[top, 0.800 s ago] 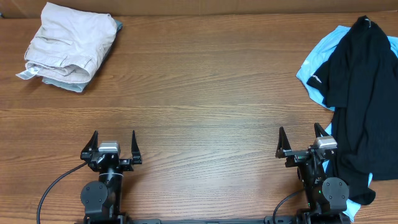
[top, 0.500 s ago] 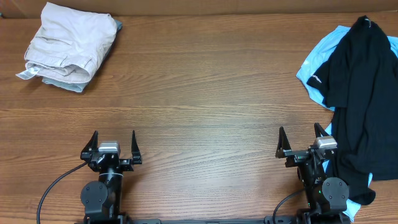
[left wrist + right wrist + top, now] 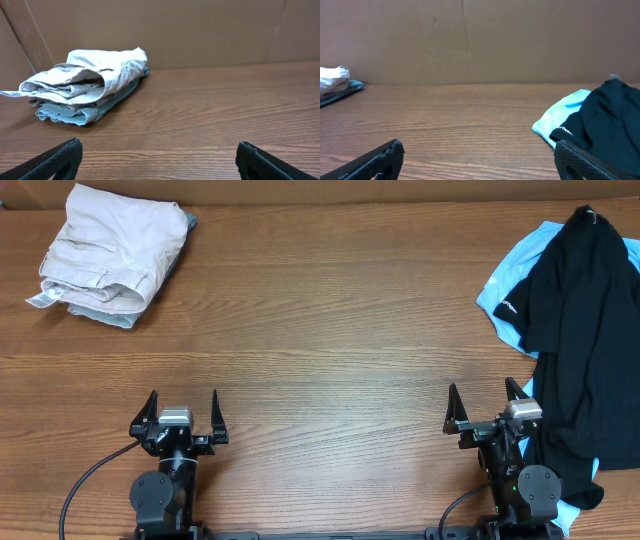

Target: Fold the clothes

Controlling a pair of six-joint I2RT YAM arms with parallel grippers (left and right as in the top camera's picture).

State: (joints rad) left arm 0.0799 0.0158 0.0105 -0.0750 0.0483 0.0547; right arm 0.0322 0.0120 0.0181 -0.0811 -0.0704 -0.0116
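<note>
Both arms sit at the table's [image 3: 320, 330] near edge, left gripper [image 3: 183, 402] and right gripper [image 3: 481, 392] spread wide, holding nothing. Black shirt [image 3: 580, 330] lies unfolded over blue shirt [image 3: 510, 285] at right; folded beige garment [image 3: 115, 245] sits far left.

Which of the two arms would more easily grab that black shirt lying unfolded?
Right. The right end effector, open, sits beside the black T-shirt, which lies over the light blue shirt. The left end effector is far across the table.
</note>
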